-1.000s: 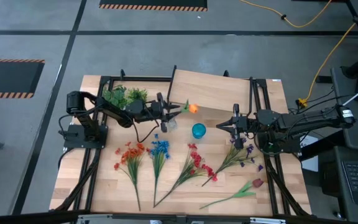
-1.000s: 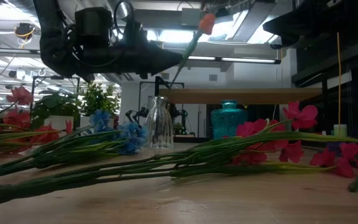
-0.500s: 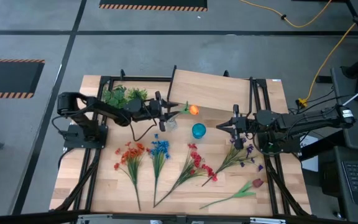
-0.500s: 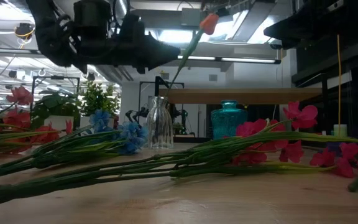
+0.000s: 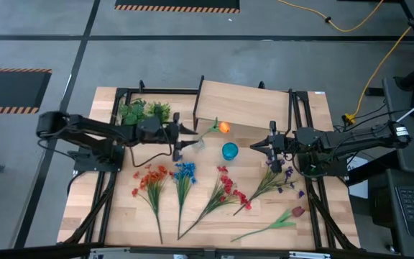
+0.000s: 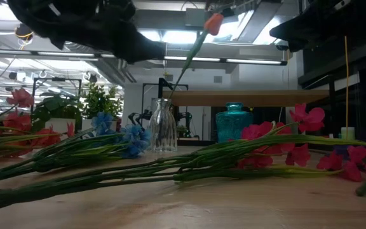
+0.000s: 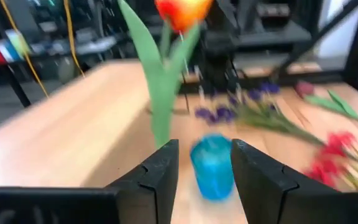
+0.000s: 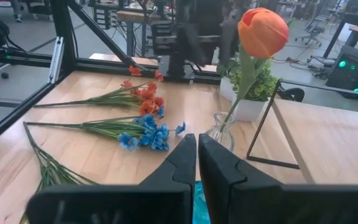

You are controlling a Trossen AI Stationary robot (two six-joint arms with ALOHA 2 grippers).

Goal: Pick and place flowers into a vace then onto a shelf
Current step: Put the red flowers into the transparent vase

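An orange tulip stands slanted with its stem in a small clear glass vase, next to a teal vase. My left gripper hangs open just left of the clear vase and touches nothing; in its wrist view the tulip's leaf and the teal vase lie ahead. My right gripper is shut, right of the teal vase. Orange-red, blue, red-pink and purple sprays and a dark red bud lie flat on the table. The shelf stands behind the vases.
Two green leafy tufts sit at the far left of the table, behind my left arm. The shelf's thin black legs stand close behind the clear vase. Bare wood shows along the table's near edge.
My left arm has drawn back toward the table's left edge, away from the tulip's stem. The tulip stays slanted in the clear vase.
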